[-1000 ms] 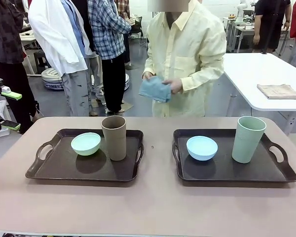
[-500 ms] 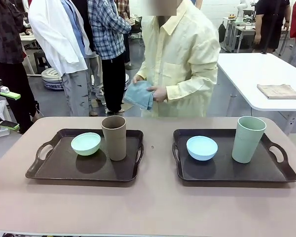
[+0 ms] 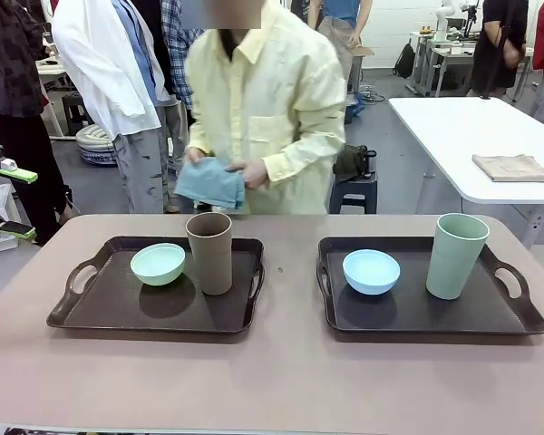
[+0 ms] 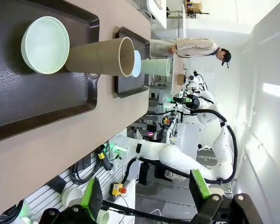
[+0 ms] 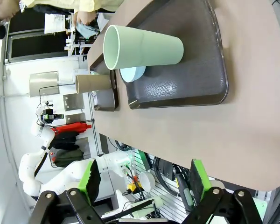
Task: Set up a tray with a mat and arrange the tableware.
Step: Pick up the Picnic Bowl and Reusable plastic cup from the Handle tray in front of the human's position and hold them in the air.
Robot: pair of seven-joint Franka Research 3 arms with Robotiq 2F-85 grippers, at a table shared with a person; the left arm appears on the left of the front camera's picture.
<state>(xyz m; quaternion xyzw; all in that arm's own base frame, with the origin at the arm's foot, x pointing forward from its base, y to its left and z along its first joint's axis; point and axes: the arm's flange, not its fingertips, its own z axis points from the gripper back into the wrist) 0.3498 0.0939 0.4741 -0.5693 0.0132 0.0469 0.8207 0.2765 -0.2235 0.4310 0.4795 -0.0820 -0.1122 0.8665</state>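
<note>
Two dark trays sit side by side on the tan table. The left tray point(image 3: 91, 313) holds a mint green bowl point(image 3: 157, 264) and an upright brown cup point(image 3: 209, 253). On the right tray point(image 3: 517, 317) stand a light blue bowl point(image 3: 371, 271) and a pale green cup point(image 3: 456, 256). At the far edge, behind the left tray, a person holds a folded blue mat point(image 3: 210, 184) in both hands. My left gripper point(image 4: 144, 193) is open, off the table's left end, facing the left tray point(image 4: 37, 102). My right gripper point(image 5: 144, 182) is also open and off the edge, facing the pale green cup point(image 5: 142, 48).
A white table at the back right carries a folded beige cloth point(image 3: 516, 167). Several people stand behind the left half of the table. A dark stool point(image 3: 355, 192) stands behind the far edge. Bare tabletop point(image 3: 281, 381) runs along the near side.
The person has stepped towards picture left with the blue mat, from behind the gap between the trays to behind the left tray. Trays, tableware and grippers have not moved.
</note>
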